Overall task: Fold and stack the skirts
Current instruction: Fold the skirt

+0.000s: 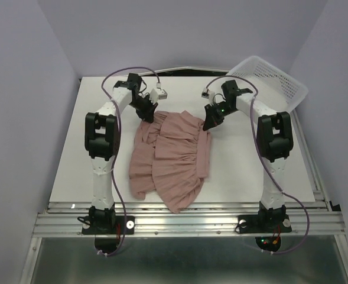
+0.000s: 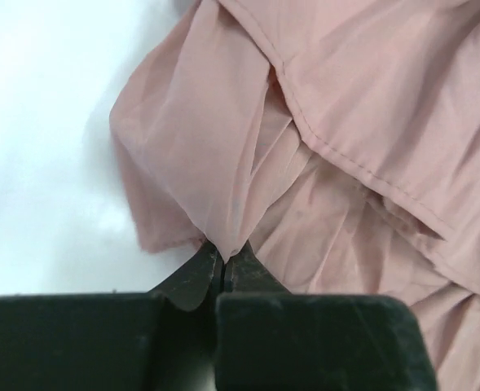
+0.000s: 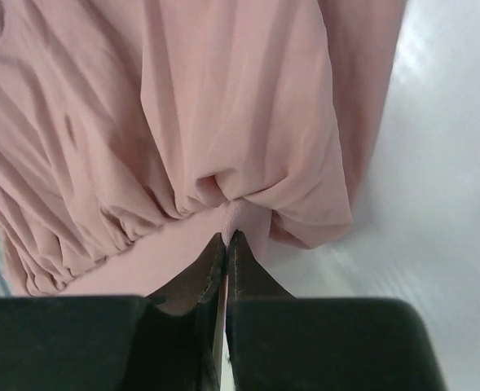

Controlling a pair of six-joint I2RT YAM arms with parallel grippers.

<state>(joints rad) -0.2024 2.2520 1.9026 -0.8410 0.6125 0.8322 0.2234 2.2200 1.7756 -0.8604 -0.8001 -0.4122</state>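
A dusty-pink ruffled skirt (image 1: 171,160) lies in the middle of the white table, its near hem toward the front edge. My left gripper (image 1: 148,116) is shut on the skirt's far left corner; the left wrist view shows a pinch of pink fabric (image 2: 223,163) held between the fingertips (image 2: 223,251). My right gripper (image 1: 210,123) is shut on the far right corner; the right wrist view shows a fold of the gathered fabric (image 3: 223,122) pinched at the tips (image 3: 226,238). Both far corners sit slightly lifted.
A white plastic mesh basket (image 1: 274,80) stands tilted at the back right corner. The white table surface (image 1: 250,171) borders the skirt on both sides. A metal rail (image 1: 185,222) runs along the front edge by the arm bases.
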